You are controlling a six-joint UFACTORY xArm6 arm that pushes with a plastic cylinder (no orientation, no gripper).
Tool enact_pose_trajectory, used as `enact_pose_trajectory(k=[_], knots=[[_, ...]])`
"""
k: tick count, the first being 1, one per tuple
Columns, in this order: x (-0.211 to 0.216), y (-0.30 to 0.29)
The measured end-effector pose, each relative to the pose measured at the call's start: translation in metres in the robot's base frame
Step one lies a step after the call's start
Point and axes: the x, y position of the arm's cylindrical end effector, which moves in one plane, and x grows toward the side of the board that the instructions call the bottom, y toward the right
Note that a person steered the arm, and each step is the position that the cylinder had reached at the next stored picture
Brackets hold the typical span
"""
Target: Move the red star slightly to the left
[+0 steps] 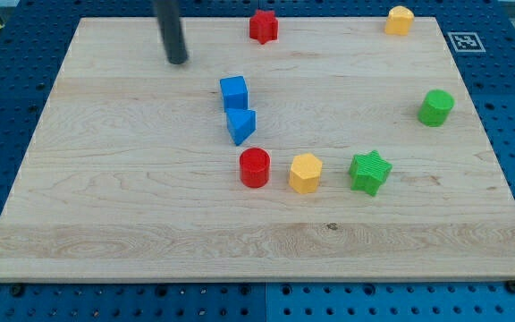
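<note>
The red star (263,26) sits near the view's top edge of the wooden board (105,197), a little right of centre. My tip (178,59) rests on the board at the upper left, well to the left of the red star and slightly below it, touching no block. The rod rises out of the view's top.
A blue cube (234,92) and a blue triangular block (241,124) stand together at the centre. Below them lie a red cylinder (255,167), a yellow hexagon (306,173) and a green star (369,173). A green cylinder (436,107) is at the right, a yellow block (400,20) at the top right.
</note>
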Motion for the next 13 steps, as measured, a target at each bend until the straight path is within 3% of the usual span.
enact_pose_trajectory(k=[2,3,4,6,7,8,10,13], knots=[[0.000,0.131],[-0.014,0.164],[-0.060,0.159],[-0.094,0.117],[-0.097,0.072],[-0.097,0.064],[-0.091,0.102],[-0.076,0.101]])
